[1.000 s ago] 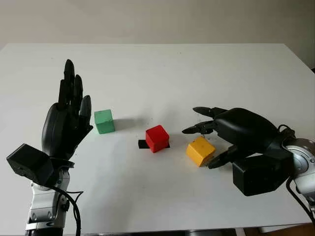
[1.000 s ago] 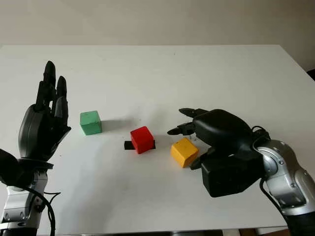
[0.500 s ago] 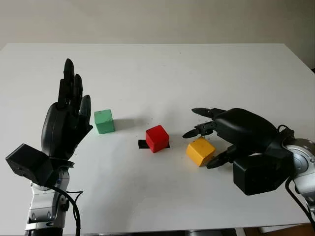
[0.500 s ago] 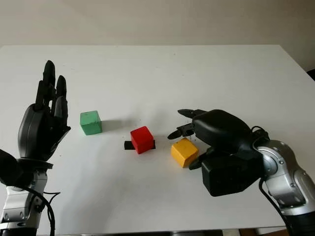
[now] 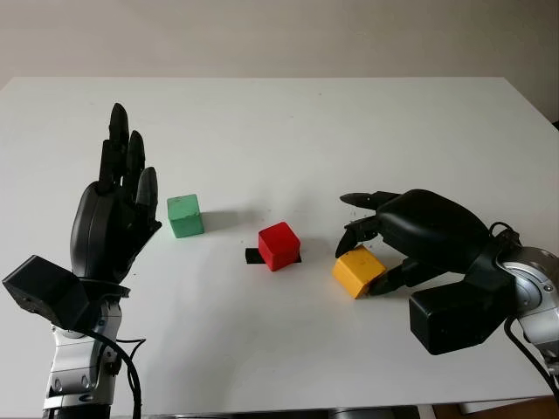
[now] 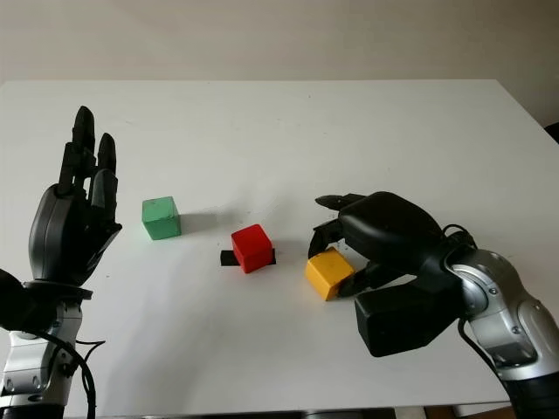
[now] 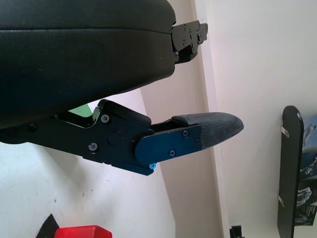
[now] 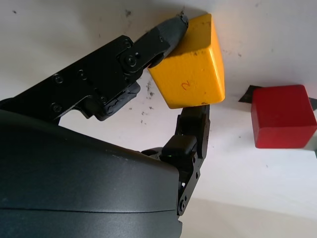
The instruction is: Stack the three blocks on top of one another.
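Yellow block (image 8: 190, 67), "2" on face

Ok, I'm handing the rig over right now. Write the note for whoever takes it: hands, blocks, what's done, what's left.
Right hand: fingers closed around the yellow block, which looks still on the white table; grip looks made, not yet lifted.
Left hand: open, raised upright beside the green block, holding nothing.
Red block: mid-table, between green and yellow, sitting on a black mark.
Done: nothing stacked; all three blocks stand apart.
Left: lift yellow, probably onto red as the nearest base, then add green on top.
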You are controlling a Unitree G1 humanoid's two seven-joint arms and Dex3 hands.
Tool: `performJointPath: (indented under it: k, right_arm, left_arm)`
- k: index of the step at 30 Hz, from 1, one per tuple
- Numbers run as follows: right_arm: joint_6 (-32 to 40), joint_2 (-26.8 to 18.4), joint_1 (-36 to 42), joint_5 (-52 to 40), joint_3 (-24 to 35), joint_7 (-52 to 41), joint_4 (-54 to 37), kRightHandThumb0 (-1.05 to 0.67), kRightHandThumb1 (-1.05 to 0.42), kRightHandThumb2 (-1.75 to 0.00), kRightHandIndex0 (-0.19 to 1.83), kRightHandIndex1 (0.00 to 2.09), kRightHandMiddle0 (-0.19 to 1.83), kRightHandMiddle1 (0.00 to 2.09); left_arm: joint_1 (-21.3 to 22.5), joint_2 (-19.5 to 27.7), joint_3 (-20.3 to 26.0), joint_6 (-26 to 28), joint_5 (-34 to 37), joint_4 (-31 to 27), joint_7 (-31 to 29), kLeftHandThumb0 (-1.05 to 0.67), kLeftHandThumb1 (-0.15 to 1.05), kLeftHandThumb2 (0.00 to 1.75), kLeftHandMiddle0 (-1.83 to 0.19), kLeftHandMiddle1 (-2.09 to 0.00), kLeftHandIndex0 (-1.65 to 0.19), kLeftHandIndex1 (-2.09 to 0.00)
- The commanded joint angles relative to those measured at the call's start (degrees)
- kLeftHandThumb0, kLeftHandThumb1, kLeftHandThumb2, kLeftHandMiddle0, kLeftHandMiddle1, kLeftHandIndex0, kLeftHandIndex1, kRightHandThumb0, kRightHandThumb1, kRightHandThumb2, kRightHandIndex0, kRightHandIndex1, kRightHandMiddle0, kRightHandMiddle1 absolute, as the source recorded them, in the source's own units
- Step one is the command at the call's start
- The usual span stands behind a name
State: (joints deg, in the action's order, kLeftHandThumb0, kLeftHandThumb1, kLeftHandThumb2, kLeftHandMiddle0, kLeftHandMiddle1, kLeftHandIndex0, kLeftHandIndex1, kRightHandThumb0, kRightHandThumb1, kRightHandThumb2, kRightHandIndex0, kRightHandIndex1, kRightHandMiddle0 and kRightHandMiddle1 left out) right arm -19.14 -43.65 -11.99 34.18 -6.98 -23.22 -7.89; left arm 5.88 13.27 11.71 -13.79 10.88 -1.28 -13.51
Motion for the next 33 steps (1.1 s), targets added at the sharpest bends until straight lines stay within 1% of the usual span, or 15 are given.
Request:
performJointPath:
  k: [1,6,11,15,17,23,28,33]
  right_arm:
    - [-0.69,0.32,-1.15,-0.71,0.31,0.72,0.68,-0.44,-0.77,-0.06,0.42,0.08,0.73,1.05]
    - [-0.21,1.10,-1.50,-2.88,0.75,0.83,1.61,-0.41,-0.79,-0.06,0.42,0.06,0.67,1.13]
    - [1.08,2.04,-1.82,-4.84,0.85,0.42,1.58,-0.41,-0.80,-0.06,0.41,0.06,0.63,1.16]
    - [2.16,2.08,-3.21,-6.72,0.46,-1.49,1.94,-0.41,-0.82,-0.06,0.42,0.06,0.61,1.17]
    - [3.03,2.21,-4.43,-9.37,0.87,-3.25,2.52,-0.41,-0.83,-0.06,0.42,0.06,0.59,1.22]
    - [7.18,2.44,-10.53,-16.24,2.49,-6.97,4.95,-0.42,-0.89,-0.06,0.38,0.05,0.50,1.33]
    - [9.53,3.29,-17.60,-22.98,2.56,-11.58,9.87,-0.40,-0.90,-0.06,0.38,0.05,0.46,1.39]
    - [18.86,4.34,-23.75,-26.91,1.18,-18.57,11.60,-0.43,-0.91,-0.05,0.35,0.04,0.45,1.41]
  left_arm:
    - [0.54,0.60,-0.04,-0.25,-0.28,-0.30,-0.25,-0.66,1.05,0.61,0.19,0.00,0.19,0.00]
    - [0.46,0.64,-0.11,-0.47,-0.04,0.06,-1.00,-0.67,1.05,0.59,0.19,0.00,0.19,0.00]
    - [0.09,0.39,-0.17,-0.24,-0.49,-0.36,-0.78,-0.68,1.05,0.59,0.19,0.00,0.19,0.00]
    - [-0.02,0.57,-0.24,-0.15,-0.66,-0.33,-0.92,-0.67,1.05,0.59,0.19,0.00,0.19,0.00]
    - [0.06,0.57,-0.18,-0.40,-0.43,0.01,-1.19,-0.67,1.05,0.59,0.19,0.00,0.19,0.00]
    - [-0.09,0.29,-0.18,-0.35,-0.58,-0.06,-1.11,-0.67,1.05,0.59,0.19,0.00,0.19,0.00]
    - [-0.22,0.36,-0.18,-0.30,-0.49,-0.38,-1.05,-0.67,1.05,0.58,0.19,0.00,0.19,0.00]
    - [-0.40,0.11,-0.24,-0.32,-0.36,-0.47,-1.05,-0.67,1.05,0.58,0.19,0.00,0.19,0.00]
